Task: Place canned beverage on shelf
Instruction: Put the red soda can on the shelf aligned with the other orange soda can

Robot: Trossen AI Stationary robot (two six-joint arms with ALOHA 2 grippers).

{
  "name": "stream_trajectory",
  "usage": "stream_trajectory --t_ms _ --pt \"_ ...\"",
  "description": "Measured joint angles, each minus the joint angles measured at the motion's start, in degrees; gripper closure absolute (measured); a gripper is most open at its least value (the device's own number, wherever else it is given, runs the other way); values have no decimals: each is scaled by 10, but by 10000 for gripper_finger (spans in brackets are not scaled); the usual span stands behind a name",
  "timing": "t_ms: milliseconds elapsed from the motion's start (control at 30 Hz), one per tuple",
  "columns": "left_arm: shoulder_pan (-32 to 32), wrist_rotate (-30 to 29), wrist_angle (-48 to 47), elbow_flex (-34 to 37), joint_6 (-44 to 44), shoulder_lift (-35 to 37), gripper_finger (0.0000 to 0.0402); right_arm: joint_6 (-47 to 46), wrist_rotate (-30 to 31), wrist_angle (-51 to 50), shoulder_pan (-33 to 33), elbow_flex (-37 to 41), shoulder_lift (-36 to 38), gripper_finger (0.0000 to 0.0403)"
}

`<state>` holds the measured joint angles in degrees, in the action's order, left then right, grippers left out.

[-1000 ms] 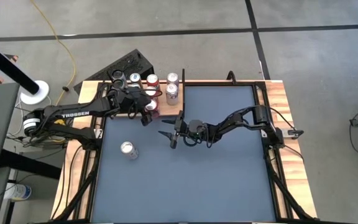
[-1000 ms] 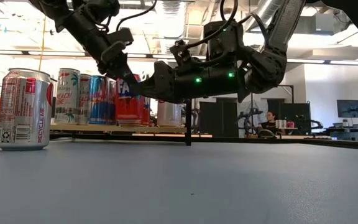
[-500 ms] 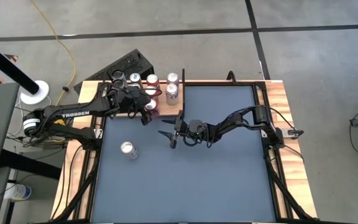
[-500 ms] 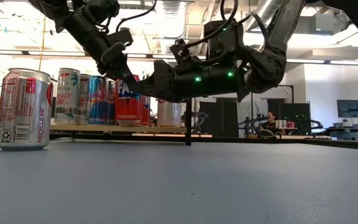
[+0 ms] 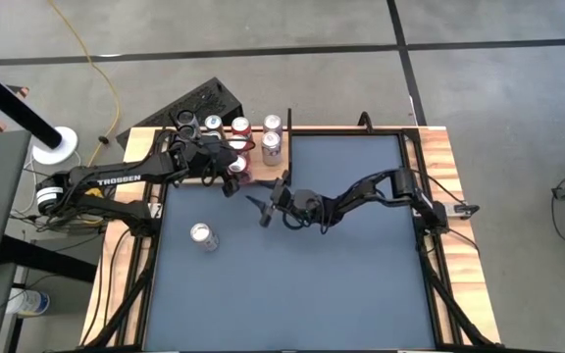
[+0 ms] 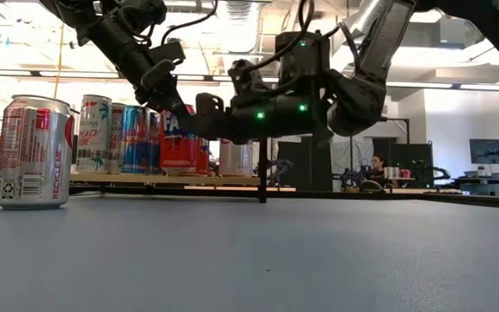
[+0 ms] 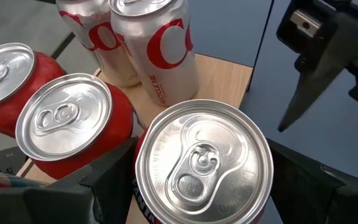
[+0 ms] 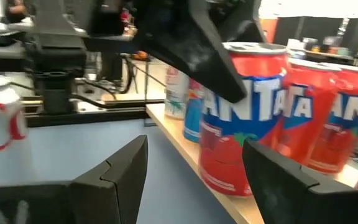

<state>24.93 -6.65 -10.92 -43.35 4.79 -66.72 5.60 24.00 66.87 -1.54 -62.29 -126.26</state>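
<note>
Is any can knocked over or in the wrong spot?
None is knocked over. One silver can stands upright, alone on the blue table, away from the others on the shelf. The left gripper holds a red can at the shelf; the right gripper hangs open nearby.

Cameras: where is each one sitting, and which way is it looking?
High view: above the table, facing straight down; both arms show, left gripper at the shelf, right gripper beside it.
Low view: at tabletop height, facing across the blue table into the room; both arms hang in from above.
Left wrist view: on the left arm, looking down on the red can between its fingers.
Right wrist view: on the right arm, facing the shelf's cans; its fingers show.
Shared: both wrist views see that red can.
</note>
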Motion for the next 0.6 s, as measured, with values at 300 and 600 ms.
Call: stream_trajectory --t_ms 300,600 --pt "0 2 -1 0 -9 0 115 -1 2 -1 -9 -17 -6 143" --pt "0 9 -2 0 -24 0 115 5 1 -7 -12 -23 -7 143"
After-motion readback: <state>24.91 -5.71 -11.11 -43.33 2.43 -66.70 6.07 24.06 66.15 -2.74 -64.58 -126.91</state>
